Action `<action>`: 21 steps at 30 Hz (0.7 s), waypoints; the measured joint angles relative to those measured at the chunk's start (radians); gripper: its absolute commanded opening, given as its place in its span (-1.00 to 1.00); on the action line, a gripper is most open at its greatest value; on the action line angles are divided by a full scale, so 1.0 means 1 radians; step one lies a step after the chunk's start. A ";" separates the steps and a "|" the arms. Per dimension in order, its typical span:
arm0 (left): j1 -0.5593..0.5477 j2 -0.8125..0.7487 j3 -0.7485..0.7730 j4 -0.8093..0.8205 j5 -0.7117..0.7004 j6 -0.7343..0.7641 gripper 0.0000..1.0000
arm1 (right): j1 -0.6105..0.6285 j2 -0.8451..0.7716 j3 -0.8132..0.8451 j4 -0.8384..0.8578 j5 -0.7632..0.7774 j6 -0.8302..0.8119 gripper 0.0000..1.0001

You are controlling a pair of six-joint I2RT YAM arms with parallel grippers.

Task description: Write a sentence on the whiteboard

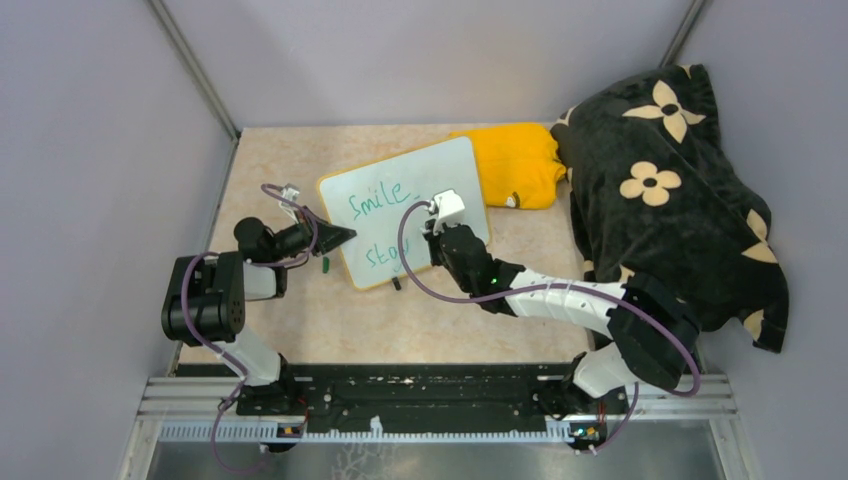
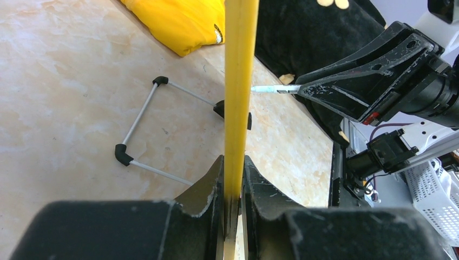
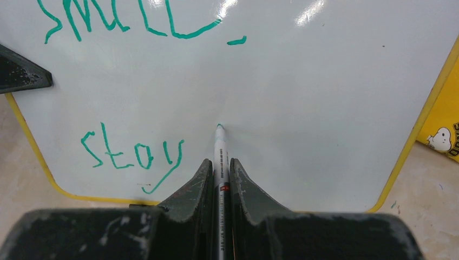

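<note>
Beige marbled table (image 1: 300, 330), grey walls on three sides; your two arms reach in from the near edge.

Item: whiteboard (image 1: 445, 165), yellow-rimmed, mid-table, set at a slant, its far right corner just beside a yellow cloth (image 1: 520, 160). A black flowered blanket (image 1: 670, 180) is heaped at the far right.

Item: sentence (image 3: 130, 154), green, two lines. "Smile" sits on the far line with a short dash after it; "stay" sits on the near line at the left. Nothing follows "stay" yet.

Item: left gripper (image 2: 233, 179), closed on the whiteboard's left rim. Your wrist view shows the yellow edge pinched between the jaws.

Item: right gripper (image 3: 219, 173), closed on a marker (image 3: 220, 157) that runs out between the jaws. Its green tip touches the whiteboard just right of the "y".

Step in hand, as a judgement: you are on the second line, with one word done and the tip placed to start the next.

Next move calls for light, even pressure on the tip and strokes carried rightward along the line of "stay". Size the letters to fit the bare stretch before the right rim. Hold the left clamp firm so the whiteboard does not slide under the strokes.
</note>
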 measured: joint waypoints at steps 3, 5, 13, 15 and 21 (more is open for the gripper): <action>0.000 0.000 0.000 0.000 0.000 0.000 -0.60 | 0.000 0.000 0.000 -0.005 0.000 0.010 -1.00; 0.000 0.000 0.000 0.000 0.000 0.000 -0.60 | 0.000 0.000 -0.001 -0.007 0.000 0.018 -1.00; 0.000 0.000 0.000 -0.002 0.000 0.000 -0.60 | 0.011 0.000 -0.019 -0.020 0.002 0.043 -1.00; 0.000 0.000 0.000 -0.002 0.000 0.000 -0.60 | 0.016 0.000 -0.029 -0.027 0.002 0.049 -1.00; 0.000 0.000 0.001 -0.003 0.000 0.000 -0.60 | 0.026 -0.002 -0.055 -0.036 0.003 0.068 -1.00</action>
